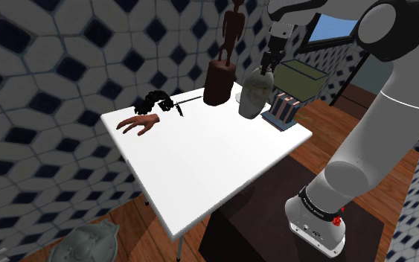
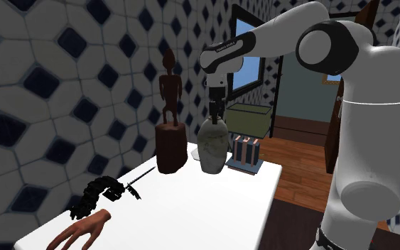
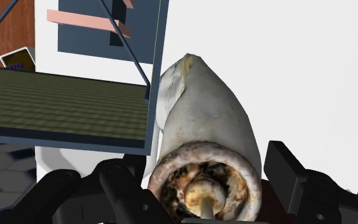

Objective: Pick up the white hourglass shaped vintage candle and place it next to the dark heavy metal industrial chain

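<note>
where the shoulder view looks down over the white table (image 1: 200,164), the whitish, mottled candle (image 1: 254,94) stands upright near the far edge. it is just to the view's right of a dark wooden statue (image 1: 221,71) and just left of a striped box (image 1: 284,109). the black gripper (image 1: 267,65) comes straight down on the candle's narrow top with its fingers open around it. the candle's base rests on the table. the black chain (image 1: 155,100) lies toward the view's left, well apart from the candle, with the statue between them. a reddish-brown model hand (image 1: 139,124) lies just in front of the chain. a green box (image 1: 304,77) sits beyond the striped box, and the dark stand (image 1: 237,223) shows at lower right.

in the second exterior view the candle (image 2: 214,147) is again upright beside the statue (image 2: 170,121), with the striped box (image 2: 246,151) on its other side. the gripper (image 2: 216,113) points straight down onto its top. the chain (image 2: 99,193) lies nearer this camera, toward the view's left, and the model hand (image 2: 81,231) is closer still. the candle is far from both.

in the wrist view the candle (image 3: 203,127) stretches away from the gripper (image 3: 206,165), its stained, hollow top with a pale stub at the centre between the open fingers (image 3: 292,172), which are just clear of its rim on both sides. the white table (image 3: 285,63) lies beyond, and the striped box (image 3: 101,25) is off to one side of the candle.
</note>
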`<action>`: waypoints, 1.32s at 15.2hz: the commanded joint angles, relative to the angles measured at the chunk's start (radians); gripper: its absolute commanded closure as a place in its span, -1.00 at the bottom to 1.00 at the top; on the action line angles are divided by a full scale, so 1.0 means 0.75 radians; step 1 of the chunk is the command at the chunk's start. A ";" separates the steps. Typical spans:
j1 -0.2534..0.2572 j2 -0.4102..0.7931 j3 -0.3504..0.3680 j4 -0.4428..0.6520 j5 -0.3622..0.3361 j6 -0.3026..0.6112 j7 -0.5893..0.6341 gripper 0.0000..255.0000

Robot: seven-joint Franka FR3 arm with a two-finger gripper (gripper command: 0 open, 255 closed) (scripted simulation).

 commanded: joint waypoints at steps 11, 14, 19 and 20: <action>-0.001 -0.008 -0.002 0.096 -0.005 -0.104 0.007 1.00; -0.003 -0.008 -0.003 0.150 -0.006 -0.158 0.010 1.00; -0.007 -0.002 -0.005 0.248 -0.004 -0.250 0.012 1.00; -0.008 0.001 -0.005 0.269 -0.003 -0.268 0.013 1.00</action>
